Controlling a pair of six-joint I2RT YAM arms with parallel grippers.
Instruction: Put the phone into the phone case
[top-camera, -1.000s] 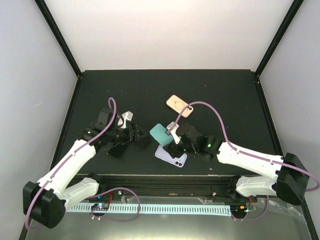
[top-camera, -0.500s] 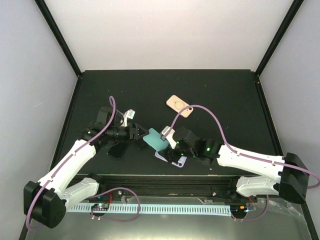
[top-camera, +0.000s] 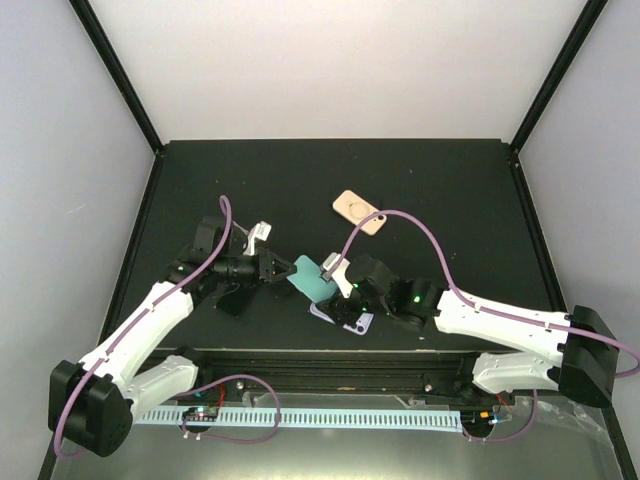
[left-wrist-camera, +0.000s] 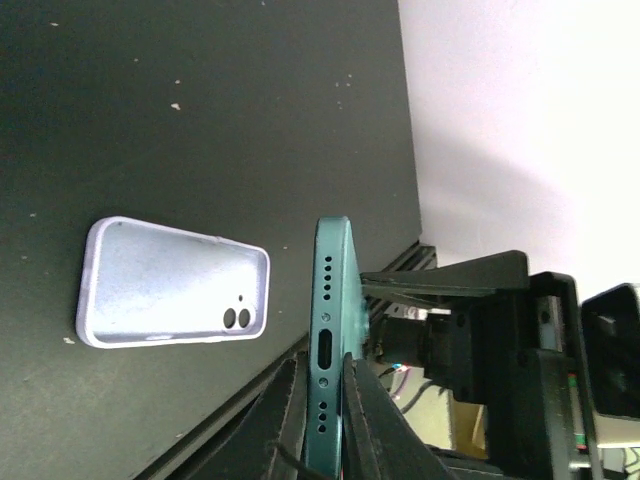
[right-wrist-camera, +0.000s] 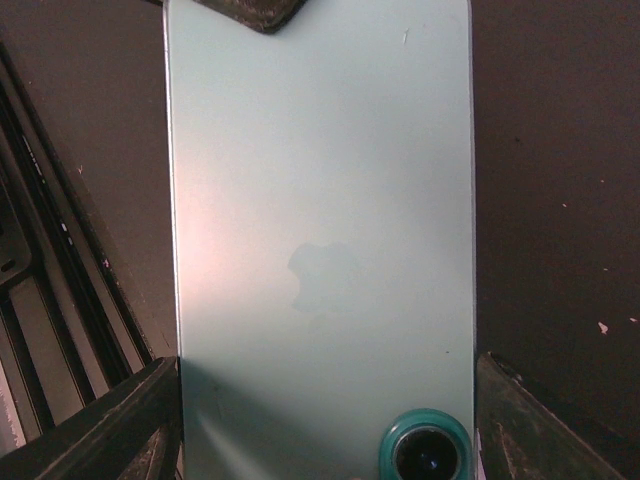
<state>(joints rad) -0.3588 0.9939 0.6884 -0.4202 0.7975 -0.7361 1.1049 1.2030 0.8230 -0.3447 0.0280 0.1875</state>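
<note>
The teal-green phone (top-camera: 310, 277) hangs tilted above the table between both arms. My left gripper (top-camera: 283, 270) is shut on its bottom end, one finger on each flat face beside the charging port (left-wrist-camera: 327, 352). My right gripper (top-camera: 343, 288) is shut across the phone's width at the camera end, a finger (right-wrist-camera: 120, 415) on each long edge (right-wrist-camera: 320, 250). The lilac phone case (left-wrist-camera: 170, 285) lies flat and open side up on the table, just below and to the right of the phone (top-camera: 340, 318), partly hidden by the right gripper.
A beige case (top-camera: 358, 211) lies further back, right of centre. The table's near edge and rail (top-camera: 330, 360) run just in front of the lilac case. Black corner posts stand at the back left and right.
The right gripper carried the phone left. The left gripper reached right to the phone's bottom end and closed on it.
</note>
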